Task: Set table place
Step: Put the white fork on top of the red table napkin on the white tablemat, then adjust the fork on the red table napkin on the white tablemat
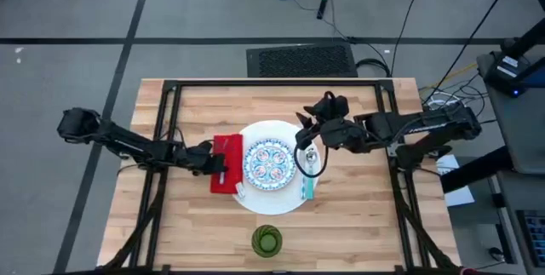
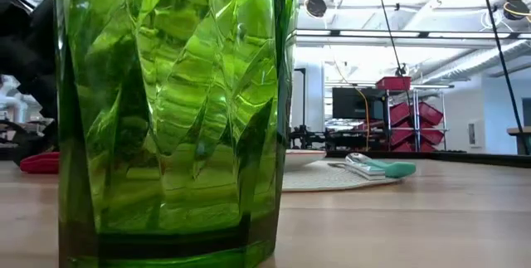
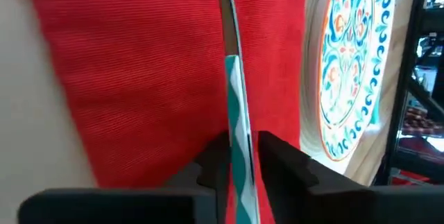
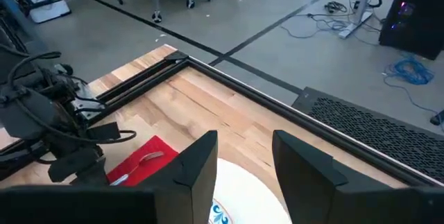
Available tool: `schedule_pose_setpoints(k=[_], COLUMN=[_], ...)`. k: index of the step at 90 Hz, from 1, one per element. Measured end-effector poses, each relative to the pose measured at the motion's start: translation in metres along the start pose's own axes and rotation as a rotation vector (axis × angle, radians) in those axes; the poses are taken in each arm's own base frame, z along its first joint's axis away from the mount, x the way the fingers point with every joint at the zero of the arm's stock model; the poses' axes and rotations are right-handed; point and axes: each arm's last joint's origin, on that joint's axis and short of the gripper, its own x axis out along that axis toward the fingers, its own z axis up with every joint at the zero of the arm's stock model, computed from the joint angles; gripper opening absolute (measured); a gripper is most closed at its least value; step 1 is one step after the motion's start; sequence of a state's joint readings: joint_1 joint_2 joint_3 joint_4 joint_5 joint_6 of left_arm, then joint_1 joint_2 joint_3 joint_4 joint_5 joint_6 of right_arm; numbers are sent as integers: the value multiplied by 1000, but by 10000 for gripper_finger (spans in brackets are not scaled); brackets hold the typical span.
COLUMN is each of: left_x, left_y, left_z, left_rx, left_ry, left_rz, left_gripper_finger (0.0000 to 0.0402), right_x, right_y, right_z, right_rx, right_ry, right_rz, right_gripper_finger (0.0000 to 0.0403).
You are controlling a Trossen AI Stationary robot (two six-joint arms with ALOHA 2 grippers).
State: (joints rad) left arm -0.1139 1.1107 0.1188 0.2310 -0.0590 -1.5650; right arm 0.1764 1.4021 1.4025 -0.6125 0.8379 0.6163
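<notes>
Green glass cup (image 2: 170, 110) fills the low view, nearest the lens; from above we log it (image 1: 266, 241) standing alone near the bench's front edge, well apart from the other pieces. Behind it sits the large white placemat (image 1: 285, 139) at mid-bench, the small blue-red patterned plate (image 1: 269, 163) resting on it. Teal-handled spoon (image 1: 308, 186) lies on the white placemat's right rim, bowl end toward the right arm. Red napkin (image 1: 226, 163) lies flat, touching the placemat's left side. In the left wrist view we see the fork (image 3: 236, 120) on the napkin, its patterned teal-and-white handle running between the left pincer (image 3: 239, 158), whose dark fingers (image 3: 284, 158) are narrow and close against the handle on both sides. From above, that left pincer (image 1: 216, 166) sits over the napkin. Right pincer (image 1: 308, 157) hovers above the placemat's right edge; in its wrist view the fingers (image 4: 198, 161) stand apart, holding nothing. Bench (image 1: 358, 224) is pale planks in a black frame.
</notes>
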Motion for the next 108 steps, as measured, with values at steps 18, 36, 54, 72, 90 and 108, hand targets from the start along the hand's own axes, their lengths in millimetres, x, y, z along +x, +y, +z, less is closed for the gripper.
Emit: schedule_pose_setpoints(k=[18,36,54,72,90,108], left_x=[0,-3,-11,-19,-31,-54], left_y=[-1,-3,-8,-6,-13,-41], left_z=[-2,-3,-2,3,9,16], left_rx=[-25,-50,-55,-69,-50,77], left_ry=[64,97,92,14,-58,-88], left_rz=[-4,-23,-84,-78,-89,-31], left_gripper_finger=[105,111,111,111,111,111], right_x=[0,0,0,0,0,0], right_y=[0,0,0,0,0,0], right_z=[0,0,0,0,0,-1], right_rx=[1,1,-3,-4,-4,-4], right_ry=[0,2,6,7,7,7], right_rz=[1,4,3,3,3,2], right_gripper_finger=[125,125,125,125,125,125])
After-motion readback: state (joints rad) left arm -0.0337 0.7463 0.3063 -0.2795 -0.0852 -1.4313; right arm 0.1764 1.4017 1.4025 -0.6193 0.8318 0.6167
